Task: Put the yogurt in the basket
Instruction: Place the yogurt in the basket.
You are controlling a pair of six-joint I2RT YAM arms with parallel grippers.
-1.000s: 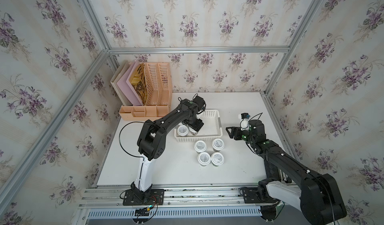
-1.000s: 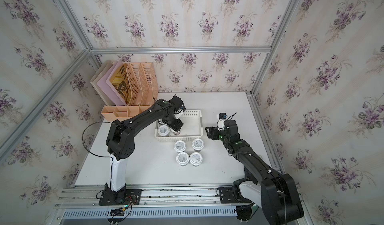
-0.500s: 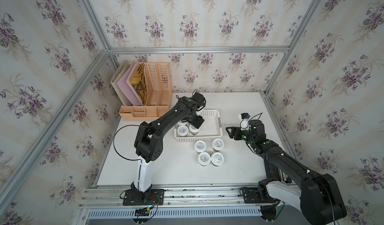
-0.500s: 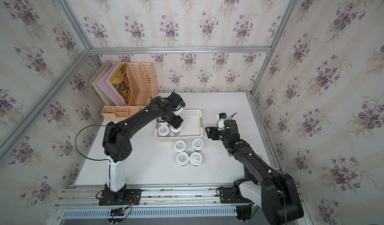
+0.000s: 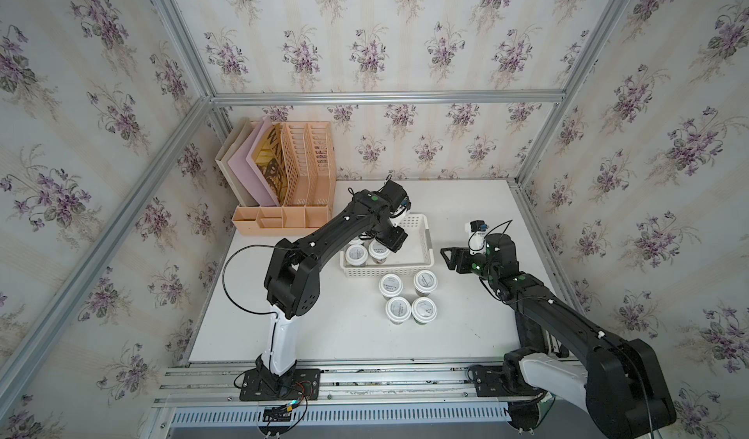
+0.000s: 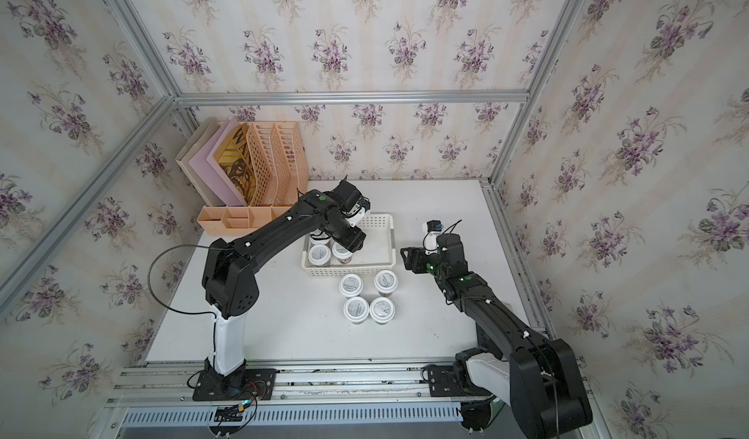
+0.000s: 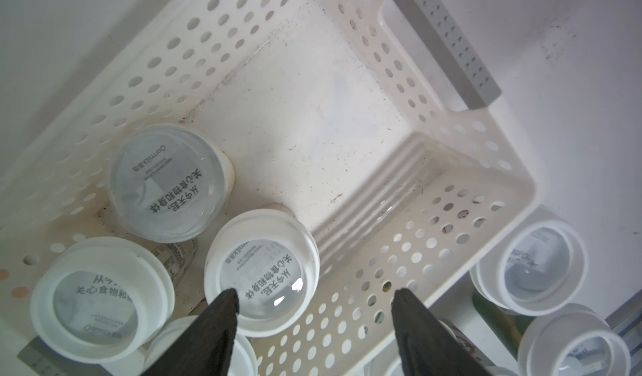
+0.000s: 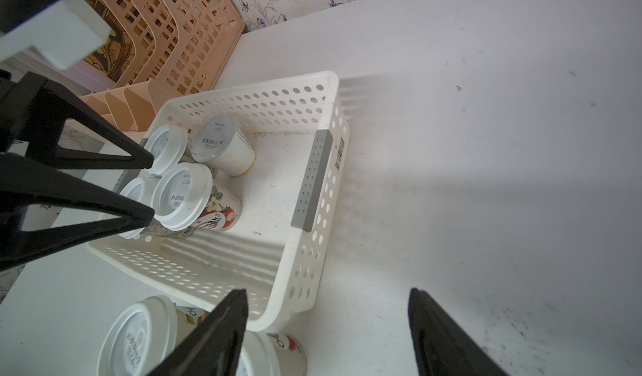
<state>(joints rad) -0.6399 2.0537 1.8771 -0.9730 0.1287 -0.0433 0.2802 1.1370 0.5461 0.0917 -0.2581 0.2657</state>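
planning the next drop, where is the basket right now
In a top view the basket sits mid-table, right of the peach organizer, four yogurt cups just before its near wall.

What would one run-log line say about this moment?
basket: four yogurt cups inside | table: four loose cups | left end effector: open over basket | right end effector: open, empty

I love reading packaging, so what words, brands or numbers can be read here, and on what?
"从今天起,关心食物和身体": yogurt lid in the basket.
"Oarmilk": neighbouring yogurt lid; the characters after it are too small.
"WA": gold book cover in the file organizer; the rest is hidden.
Barcode label on the basket: digits too small.
Cup side label: blurred.
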